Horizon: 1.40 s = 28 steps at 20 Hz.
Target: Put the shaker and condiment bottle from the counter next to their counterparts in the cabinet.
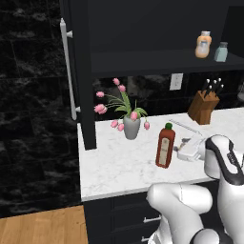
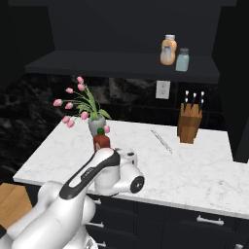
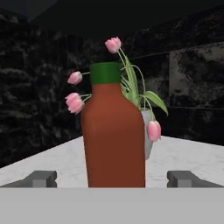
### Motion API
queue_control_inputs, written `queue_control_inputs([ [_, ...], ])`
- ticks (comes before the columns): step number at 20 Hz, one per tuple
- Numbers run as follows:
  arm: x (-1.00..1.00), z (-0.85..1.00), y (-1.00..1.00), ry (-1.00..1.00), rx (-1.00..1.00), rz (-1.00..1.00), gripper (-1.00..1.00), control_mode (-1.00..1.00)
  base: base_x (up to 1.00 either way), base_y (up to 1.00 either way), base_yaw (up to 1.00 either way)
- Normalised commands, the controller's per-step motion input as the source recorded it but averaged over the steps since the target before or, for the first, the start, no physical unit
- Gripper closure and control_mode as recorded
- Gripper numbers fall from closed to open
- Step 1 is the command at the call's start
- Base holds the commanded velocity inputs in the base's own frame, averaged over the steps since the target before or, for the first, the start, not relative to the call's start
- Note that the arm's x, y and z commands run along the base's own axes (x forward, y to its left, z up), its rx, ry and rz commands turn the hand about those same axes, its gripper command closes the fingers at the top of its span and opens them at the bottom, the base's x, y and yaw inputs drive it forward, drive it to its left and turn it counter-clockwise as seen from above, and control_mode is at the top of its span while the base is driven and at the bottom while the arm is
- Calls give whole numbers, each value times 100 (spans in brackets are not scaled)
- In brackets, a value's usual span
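Gripper was spread wide, level with the condiment bottle and aimed straight at it; in the hand view the bottle sat centred between the two fingertips, not yet pinched and no contact visible. Side-on approach made sense: the bottle was tall and stood upright on the white marble counter, so a grab round the body looked more secure than one at the narrow neck. It stood just in front of and to the right of the tulip vase as the left base view shows it, so the flowers were directly behind it from the hand's side; overshooting would probably have knocked them. Counterparts were up on the cabinet shelf: peach-orange bottle and pale blue-grey shaker side by side near the right end, with bare shelf to their left for the new pair. Knife block stood near the back wall, well apart from the bottle. Couldn't pick out the yellow-green shaker in these frames. My read: grasp step just starting, nothing moved to the shelf yet.
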Motion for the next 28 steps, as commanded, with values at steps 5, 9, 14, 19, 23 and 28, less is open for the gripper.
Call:
queue_control_inputs([
  [5, 13, -2, 4, 0, 1, 0, -100, -100, 0, 0, 0],
  [9, 0, -8, 8, 0, 3, 0, -100, -100, 0, 0, 0],
  [14, 0, -7, 11, 0, 4, 0, -100, -100, 0, 0, 0],
  [19, 7, -5, 14, 0, 3, 0, -100, -100, 0, 0, 0],
  [23, 35, -5, 6, 3, 4, 0, -100, -100, 0, 0, 0],
  [28, 38, -16, 16, 9, 4, 0, -100, -100, 0, 0, 0],
])
